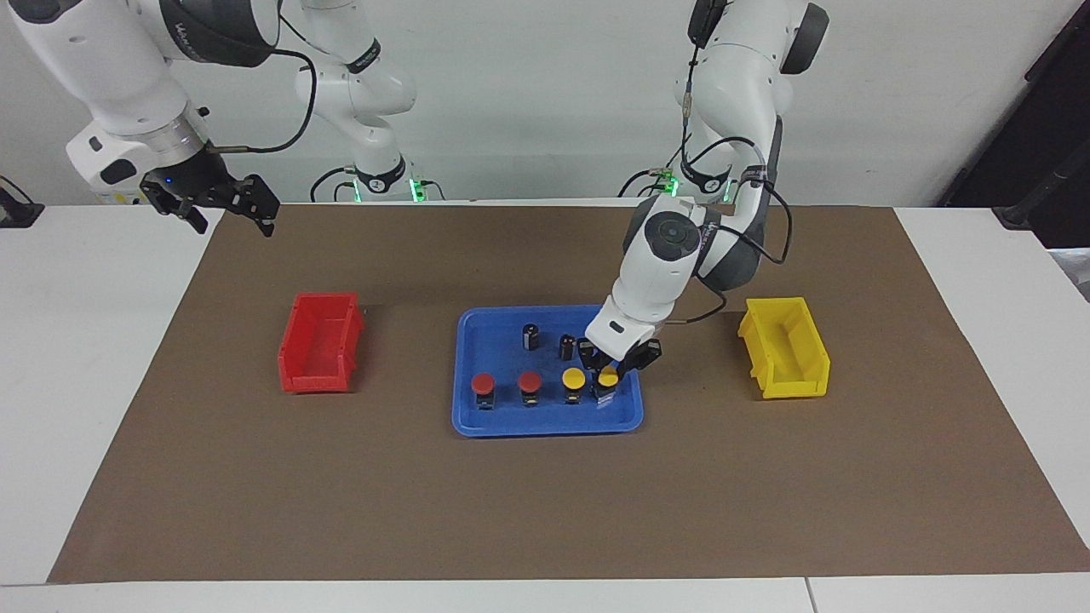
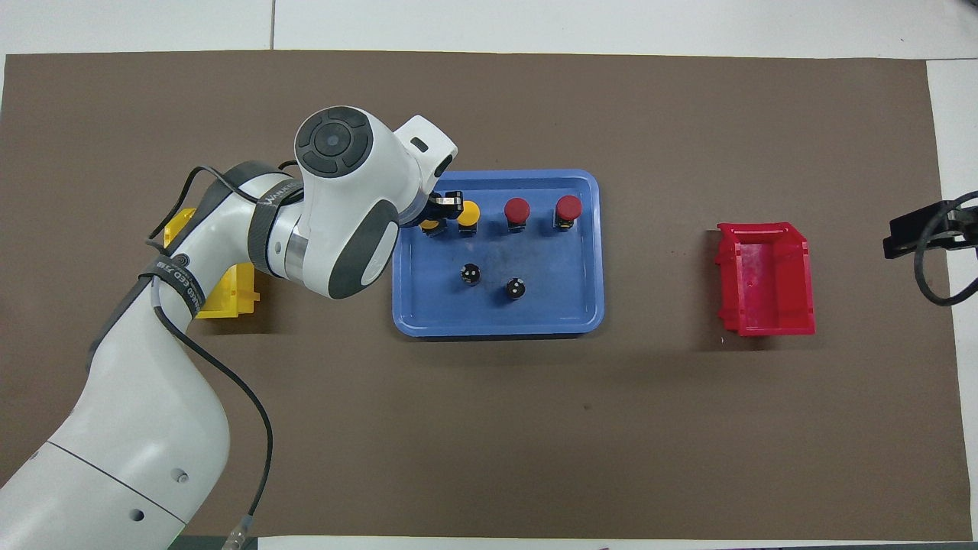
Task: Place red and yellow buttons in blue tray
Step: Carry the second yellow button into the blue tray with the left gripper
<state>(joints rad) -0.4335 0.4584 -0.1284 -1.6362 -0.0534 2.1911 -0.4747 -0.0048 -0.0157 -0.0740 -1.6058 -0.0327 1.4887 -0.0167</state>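
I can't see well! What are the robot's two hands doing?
Left gripper: shut on a yellow button in the blue tray.
Right gripper: open, empty, waiting.

You have a white bench with a brown mat spread over most of it — the white top shows at both ends. Three containers sit directly on the mat in a row: the red bin toward the right arm's end, the blue tray in the middle, and the yellow bin toward the left arm's end — all well apart.
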